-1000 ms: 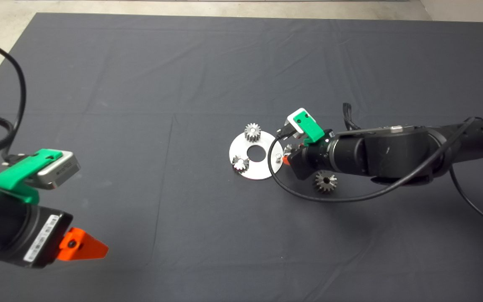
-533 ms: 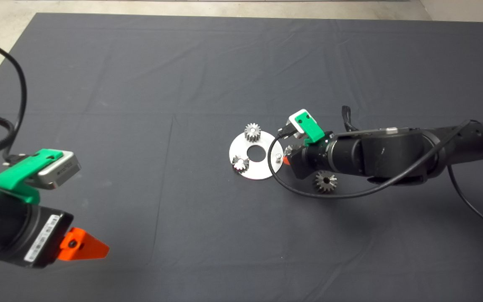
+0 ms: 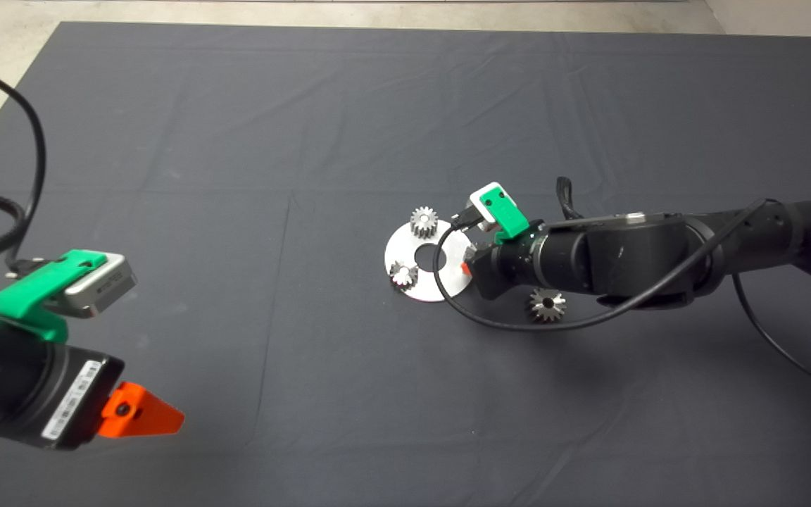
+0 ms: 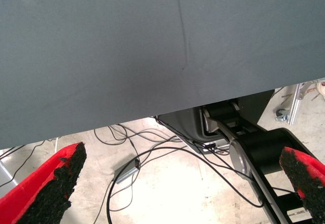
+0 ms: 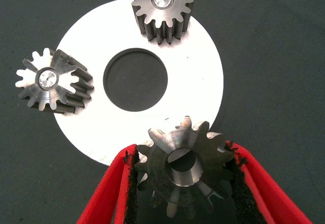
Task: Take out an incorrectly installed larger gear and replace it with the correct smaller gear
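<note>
My right gripper (image 3: 469,263) is shut on the smaller gear (image 5: 185,168), with one red finger (image 5: 114,193) on each side. It holds the gear over the near right edge of the round silver plate (image 3: 442,283), which also shows in the right wrist view (image 5: 203,82). I cannot tell whether the gear sits on a pin. The larger gear (image 3: 547,304) lies on the mat, right of the plate and under my right arm. My left gripper (image 3: 139,415) is parked at the lower left, open and empty.
Two other small gears sit on the plate, one at its far edge (image 3: 422,222) (image 5: 162,8) and one at its left edge (image 3: 403,273) (image 5: 51,79). The plate has a round centre hole (image 5: 135,79). A black cable (image 3: 462,310) loops over the plate's right side.
My right arm has moved left with the smaller gear, from just off the plate's right edge to over it. The bare pin seen there earlier is now covered. The left arm has not moved.
</note>
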Controlling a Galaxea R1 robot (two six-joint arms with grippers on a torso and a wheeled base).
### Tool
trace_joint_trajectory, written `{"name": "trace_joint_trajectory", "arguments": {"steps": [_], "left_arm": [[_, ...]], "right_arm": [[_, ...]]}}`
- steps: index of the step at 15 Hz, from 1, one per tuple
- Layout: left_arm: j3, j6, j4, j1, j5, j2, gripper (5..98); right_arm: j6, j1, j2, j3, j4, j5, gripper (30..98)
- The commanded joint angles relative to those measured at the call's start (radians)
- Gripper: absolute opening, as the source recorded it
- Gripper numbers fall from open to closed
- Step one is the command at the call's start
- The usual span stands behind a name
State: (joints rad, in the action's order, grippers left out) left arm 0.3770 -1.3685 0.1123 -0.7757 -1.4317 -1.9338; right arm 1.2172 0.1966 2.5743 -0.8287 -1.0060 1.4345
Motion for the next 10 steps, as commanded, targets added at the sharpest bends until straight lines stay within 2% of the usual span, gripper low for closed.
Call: {"name": "trace_joint_trajectory", "arguments": {"steps": [1, 10], "left_arm": [[-0.011, -0.001, 0.020, -0.010, -0.006, -0.006, 98.1], [-0.011, -0.001, 0.020, -0.010, -0.004, -0.009, 98.1]], "right_arm": [[0.007, 0.018, 0.001, -0.013, -0.037, -0.008, 39.4], [0.002, -0.014, 0.033, -0.048, -0.037, -0.008, 39.4]]}}
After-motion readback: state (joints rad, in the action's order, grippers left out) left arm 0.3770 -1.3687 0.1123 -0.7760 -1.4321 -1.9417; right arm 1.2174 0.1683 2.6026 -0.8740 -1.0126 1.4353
